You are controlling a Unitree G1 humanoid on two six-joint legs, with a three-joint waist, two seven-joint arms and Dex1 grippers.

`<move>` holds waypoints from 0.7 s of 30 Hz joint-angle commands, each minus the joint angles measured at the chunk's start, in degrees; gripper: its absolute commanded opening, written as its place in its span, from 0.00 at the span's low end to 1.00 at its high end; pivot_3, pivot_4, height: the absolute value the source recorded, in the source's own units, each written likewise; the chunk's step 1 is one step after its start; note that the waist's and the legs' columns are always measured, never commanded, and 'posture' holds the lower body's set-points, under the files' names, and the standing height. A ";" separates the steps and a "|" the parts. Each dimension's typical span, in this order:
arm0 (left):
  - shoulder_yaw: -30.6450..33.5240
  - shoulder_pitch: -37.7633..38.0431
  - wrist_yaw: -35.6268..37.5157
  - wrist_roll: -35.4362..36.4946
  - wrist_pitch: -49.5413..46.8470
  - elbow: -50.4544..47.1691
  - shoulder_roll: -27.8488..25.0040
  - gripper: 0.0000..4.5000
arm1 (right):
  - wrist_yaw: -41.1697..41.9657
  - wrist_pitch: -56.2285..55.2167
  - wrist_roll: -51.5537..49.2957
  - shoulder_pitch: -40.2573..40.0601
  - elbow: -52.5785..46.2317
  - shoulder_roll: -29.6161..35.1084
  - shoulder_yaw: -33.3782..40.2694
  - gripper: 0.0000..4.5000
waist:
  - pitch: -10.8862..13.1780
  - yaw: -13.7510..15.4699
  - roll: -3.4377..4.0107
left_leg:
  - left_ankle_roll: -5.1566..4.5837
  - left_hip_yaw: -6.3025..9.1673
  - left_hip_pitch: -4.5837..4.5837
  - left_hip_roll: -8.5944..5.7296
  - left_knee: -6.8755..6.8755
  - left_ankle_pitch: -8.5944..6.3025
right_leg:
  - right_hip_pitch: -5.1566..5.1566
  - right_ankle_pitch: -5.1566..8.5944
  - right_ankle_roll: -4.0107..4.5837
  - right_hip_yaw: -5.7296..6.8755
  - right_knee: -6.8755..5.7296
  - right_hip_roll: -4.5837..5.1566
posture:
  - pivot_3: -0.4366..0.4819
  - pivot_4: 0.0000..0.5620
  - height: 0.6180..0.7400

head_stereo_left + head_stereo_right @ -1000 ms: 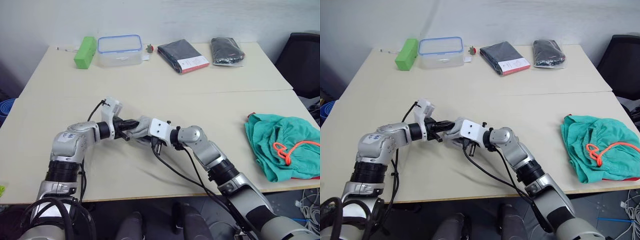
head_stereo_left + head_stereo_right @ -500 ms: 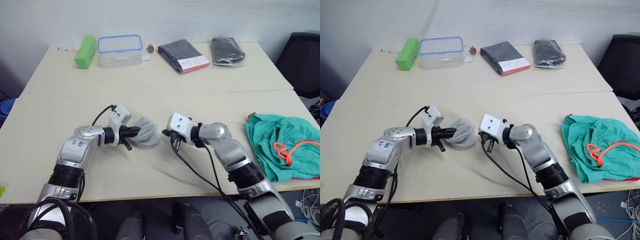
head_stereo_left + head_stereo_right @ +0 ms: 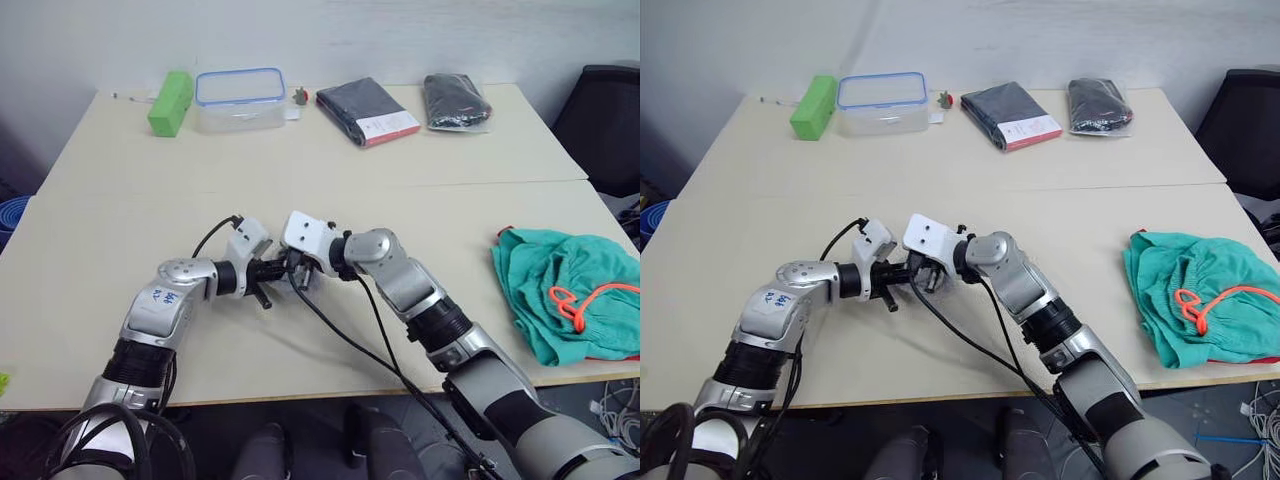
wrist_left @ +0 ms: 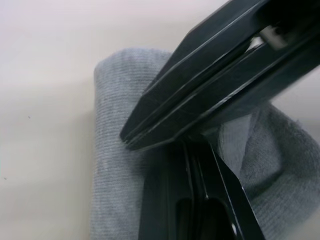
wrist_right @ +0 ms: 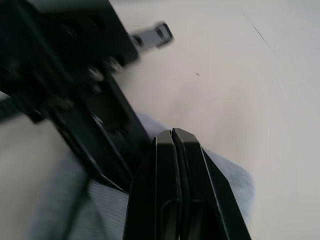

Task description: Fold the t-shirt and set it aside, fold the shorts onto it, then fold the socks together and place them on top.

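The light grey socks (image 4: 112, 150) lie bunched on the table's near middle, mostly hidden under both grippers in the eye views. My left gripper (image 3: 276, 270) is shut on the socks from the left. My right gripper (image 3: 298, 272) meets it tip to tip from the right, its fingers (image 5: 171, 150) pressed shut and pushed onto the grey fabric (image 5: 227, 172). The teal-green shorts (image 3: 560, 290) with the orange drawstring (image 3: 578, 298) lie crumpled at the table's right edge. A red sliver of the t-shirt (image 3: 607, 354) peeks out beneath them.
Along the far edge stand a green box (image 3: 171, 103), a clear container with a blue rim (image 3: 239, 100) and two dark packaged garments (image 3: 366, 111) (image 3: 455, 101). A black chair (image 3: 610, 110) sits past the right corner. A black cable (image 3: 350, 345) trails from my right wrist.
Half a second ago my right gripper had pulled away to the right of the socks. It has swung back left and now presses onto the socks held by my left gripper.
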State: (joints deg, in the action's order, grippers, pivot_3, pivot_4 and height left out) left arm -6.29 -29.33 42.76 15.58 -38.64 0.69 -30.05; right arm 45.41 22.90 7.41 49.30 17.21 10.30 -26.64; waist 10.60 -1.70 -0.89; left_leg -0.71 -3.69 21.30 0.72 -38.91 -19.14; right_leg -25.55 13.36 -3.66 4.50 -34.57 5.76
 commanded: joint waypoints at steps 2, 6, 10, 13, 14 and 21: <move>1.26 2.18 0.31 0.04 -1.11 -1.02 -1.60 0.01 | 2.36 -0.24 0.15 -2.35 -3.84 1.26 -0.82 0.00 | 0.00 -0.06 0.00 | 0.04 0.00 -0.01 0.04 0.06 -0.02 | -0.01 0.00 0.00 0.02 0.06 -0.05 | 0.48 0.27 1.00; 3.84 2.27 -0.10 0.50 -1.14 -0.69 -2.51 0.01 | 3.49 0.57 0.28 -4.86 -7.48 2.66 -1.05 0.00 | 0.00 -0.10 0.00 | 0.14 -0.03 -0.06 0.13 0.16 -0.01 | -0.01 0.00 0.00 0.04 0.07 -0.17 | 0.48 0.27 1.00; 4.72 -0.27 -1.73 -0.18 0.43 2.83 -1.62 0.01 | 6.67 0.61 -1.12 -7.41 -12.15 4.13 -1.34 0.00 | 0.00 0.07 0.00 | 0.08 -0.01 -0.12 0.13 0.15 -0.01 | -0.01 0.01 0.01 0.05 0.06 -0.18 | 0.48 0.27 1.00; 3.04 -1.95 -1.43 -1.15 2.03 4.74 -0.97 0.01 | 7.97 1.28 -0.82 -8.50 -13.63 5.42 -1.64 0.00 | 0.00 0.12 0.00 | -0.06 0.01 -0.14 0.13 0.04 -0.05 | -0.01 0.01 0.01 0.06 0.01 -0.17 | 0.48 0.27 1.00; 2.44 -2.27 -1.20 -1.52 2.50 5.06 -0.81 0.01 | 8.24 1.14 -0.51 -8.67 -13.56 5.90 -1.79 0.00 | 0.00 0.10 0.00 | -0.07 0.01 -0.14 0.13 0.00 -0.04 | -0.01 0.00 0.02 0.06 -0.05 -0.17 | 0.48 0.27 1.00; 1.04 -1.83 -0.41 -2.25 3.26 4.76 0.05 0.01 | 8.78 2.18 -3.37 -11.05 -16.53 8.00 1.80 0.00 | 0.00 0.22 0.00 | -0.07 0.01 -0.14 0.12 -0.02 -0.04 | -0.01 0.00 0.04 0.05 -0.04 -0.16 | 0.48 0.27 1.00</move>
State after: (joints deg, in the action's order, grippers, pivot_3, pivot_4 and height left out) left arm -4.75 -31.28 42.44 14.26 -35.54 5.43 -29.95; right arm 53.57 23.17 6.10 39.35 2.85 17.65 -26.35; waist 10.60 -1.48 -0.89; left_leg -0.78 -3.68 21.18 0.84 -38.92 -19.18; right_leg -25.56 13.36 -3.62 4.56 -34.61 5.61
